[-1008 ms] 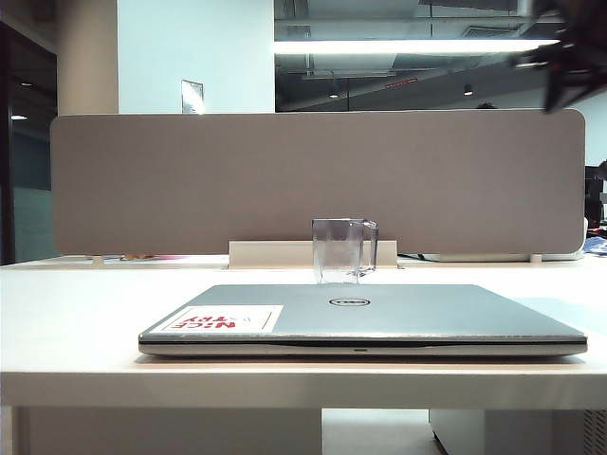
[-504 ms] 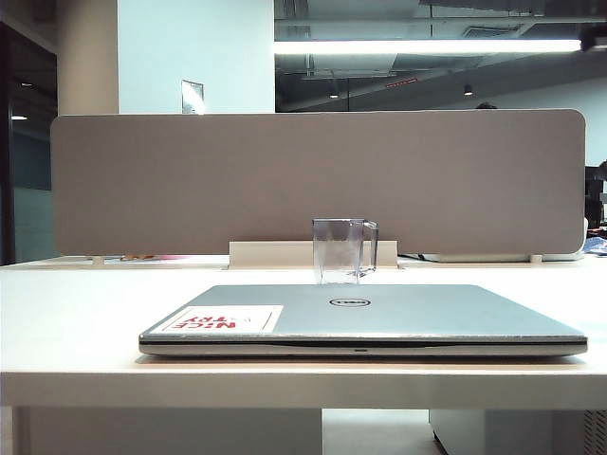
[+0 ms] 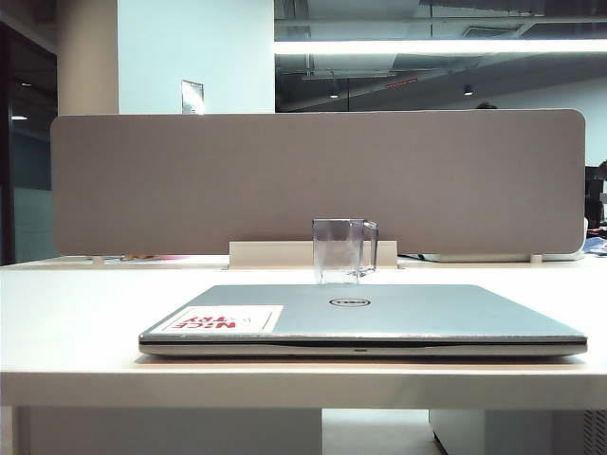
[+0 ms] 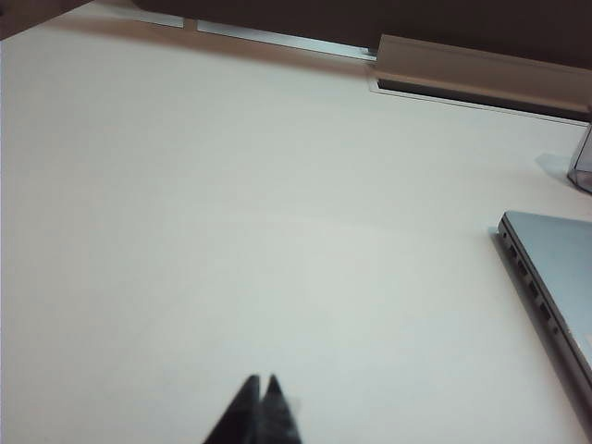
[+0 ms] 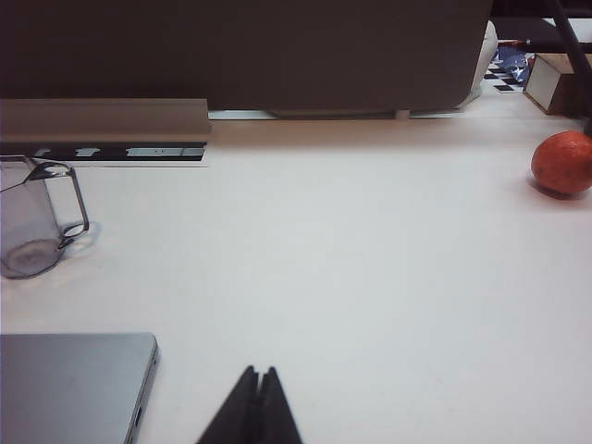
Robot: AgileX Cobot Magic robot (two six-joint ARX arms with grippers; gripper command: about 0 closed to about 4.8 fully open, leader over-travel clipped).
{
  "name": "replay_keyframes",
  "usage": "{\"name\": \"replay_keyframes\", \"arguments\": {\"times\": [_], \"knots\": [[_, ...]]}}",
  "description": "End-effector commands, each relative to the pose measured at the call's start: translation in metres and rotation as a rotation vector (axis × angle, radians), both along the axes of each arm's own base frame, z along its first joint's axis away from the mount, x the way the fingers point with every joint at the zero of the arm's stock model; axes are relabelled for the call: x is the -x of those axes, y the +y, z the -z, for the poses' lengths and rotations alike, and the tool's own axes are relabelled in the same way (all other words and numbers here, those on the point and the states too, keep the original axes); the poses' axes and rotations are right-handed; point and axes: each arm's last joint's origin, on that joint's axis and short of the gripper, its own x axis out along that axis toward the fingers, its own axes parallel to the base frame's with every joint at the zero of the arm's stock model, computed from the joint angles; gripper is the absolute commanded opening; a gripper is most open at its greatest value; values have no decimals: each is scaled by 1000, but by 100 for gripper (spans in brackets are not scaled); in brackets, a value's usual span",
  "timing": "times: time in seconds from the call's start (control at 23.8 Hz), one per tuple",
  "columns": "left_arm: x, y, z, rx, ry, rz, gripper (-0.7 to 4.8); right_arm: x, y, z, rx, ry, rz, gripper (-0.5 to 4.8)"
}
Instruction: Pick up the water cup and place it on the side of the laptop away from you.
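The water cup, clear and faceted with a side handle, stands upright on the white table just beyond the closed silver-grey laptop. The right wrist view shows the cup near the laptop's corner, well apart from my right gripper, which is shut and empty over bare table. My left gripper is shut and empty too, over bare table beside the laptop's edge; a sliver of the cup shows at the frame edge. Neither gripper appears in the exterior view.
A grey partition runs along the table's back edge, with a cable slot cover in front of it. An orange fruit lies on the table far to the right of the cup.
The right arm, blurred at the top right a second ago, has left the exterior view. The cup and laptop have not moved.
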Motion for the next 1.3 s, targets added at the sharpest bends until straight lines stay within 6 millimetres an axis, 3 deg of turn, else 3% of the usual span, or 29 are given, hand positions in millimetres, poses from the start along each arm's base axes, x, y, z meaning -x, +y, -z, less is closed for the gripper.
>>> {"name": "replay_keyframes", "arguments": {"times": [0.04,0.29,0.55,0.97,1.13,1.3], "knots": [[0,0,0,4,3,5,-6,17,0,11,-23,-50,24,-8],[0,0,0,4,3,5,-6,44,0,38,-52,-125,31,-8],[0,0,0,4,9,6,-6,60,-1,44,-50,-214,86,-9],[0,-1,1,6,19,23,-6,72,1,62,-82,-153,57,-9],[0,-1,1,6,18,24,-6,70,2,83,-97,-86,-1,-9],[0,-1,1,6,18,24,-6,69,3,90,-100,-62,-4,-9]]}}
